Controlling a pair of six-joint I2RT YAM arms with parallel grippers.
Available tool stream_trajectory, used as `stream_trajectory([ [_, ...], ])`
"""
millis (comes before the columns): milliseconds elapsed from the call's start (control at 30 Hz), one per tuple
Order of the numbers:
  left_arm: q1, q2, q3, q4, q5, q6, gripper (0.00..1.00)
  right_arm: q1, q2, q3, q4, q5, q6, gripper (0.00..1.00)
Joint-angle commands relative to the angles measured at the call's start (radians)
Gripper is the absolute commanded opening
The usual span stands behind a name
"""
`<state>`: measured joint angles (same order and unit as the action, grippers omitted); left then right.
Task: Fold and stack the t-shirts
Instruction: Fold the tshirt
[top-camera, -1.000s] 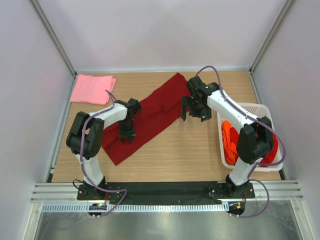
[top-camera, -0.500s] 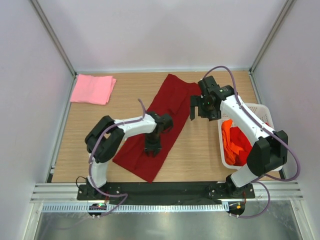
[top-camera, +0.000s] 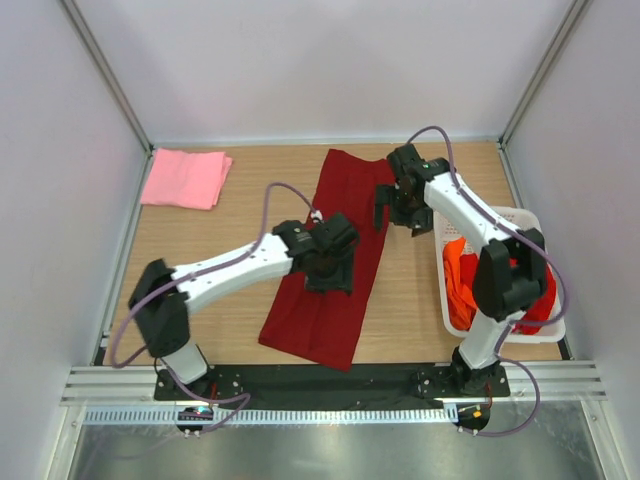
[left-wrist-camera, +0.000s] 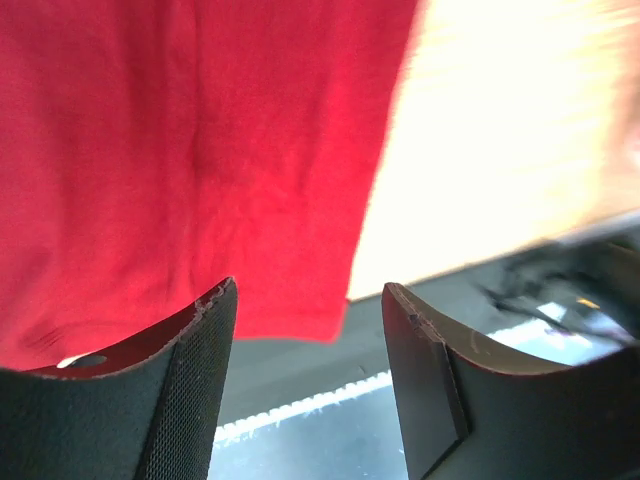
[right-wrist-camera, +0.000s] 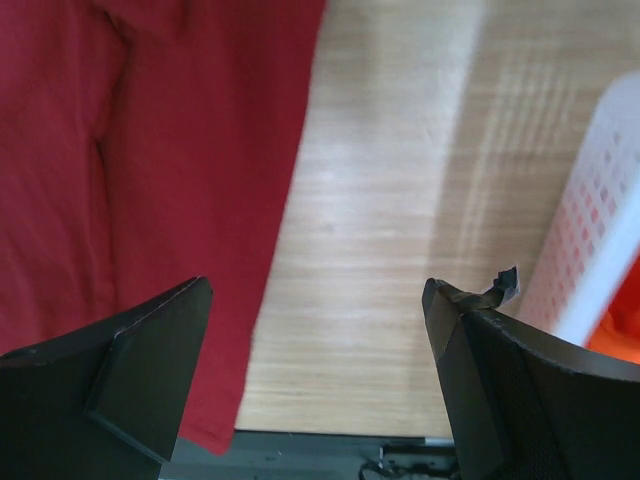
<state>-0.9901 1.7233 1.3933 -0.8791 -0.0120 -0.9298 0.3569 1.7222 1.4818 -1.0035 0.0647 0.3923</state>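
Carried from the left side toward the middle of the desk (top-camera: 190, 235) over the last second, the left gripper (top-camera: 328, 282) is now seen over the maroon t-shirt (top-camera: 312, 322), jaws parted and nothing pinched between them. The cloth has been swung from a slant into a strip running from the far edge almost to the near edge. The right gripper (top-camera: 400, 222) is likewise released, just off the strip's far right border. Well apart, a folded pink t-shirt (top-camera: 185, 178) lies in the far left corner, and an orange t-shirt (top-camera: 460, 275) waits in the basket (top-camera: 505, 212) at the right edge. Straightening is judged the step in hand. Next, one end would need to be gripped by both arms and laid over the other.
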Motion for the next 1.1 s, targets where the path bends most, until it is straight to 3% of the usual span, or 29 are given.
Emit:
stream_trajectory([
  [0, 0.039, -0.155, -0.013, -0.038, -0.074, 0.051, 0.62, 0.005, 0.111, 0.167, 0.063, -0.020, 0.049, 0.95],
  [333, 0.393, -0.343, -0.151, -0.069, -0.059, 0.196, 0.59, 0.043, 0.542, 0.616, 0.082, 0.082, 0.126, 0.95],
  [600, 0.459, -0.401, -0.244, -0.067, -0.072, 0.218, 0.59, 0.099, 0.726, 0.735, 0.186, 0.194, 0.079, 0.95],
  [767, 0.493, -0.464, -0.351, -0.064, -0.065, 0.160, 0.55, 0.148, 0.860, 0.820, 0.264, 0.247, -0.067, 0.94],
  [900, 0.492, -0.479, -0.434, -0.028, 0.006, 0.091, 0.52, 0.163, 0.977, 1.039, 0.279, 0.225, -0.122, 0.92],
  [1067, 0.493, -0.473, -0.533, 0.061, 0.115, 0.002, 0.54, 0.171, 0.985, 1.130, 0.410, 0.089, -0.139, 0.91],
])
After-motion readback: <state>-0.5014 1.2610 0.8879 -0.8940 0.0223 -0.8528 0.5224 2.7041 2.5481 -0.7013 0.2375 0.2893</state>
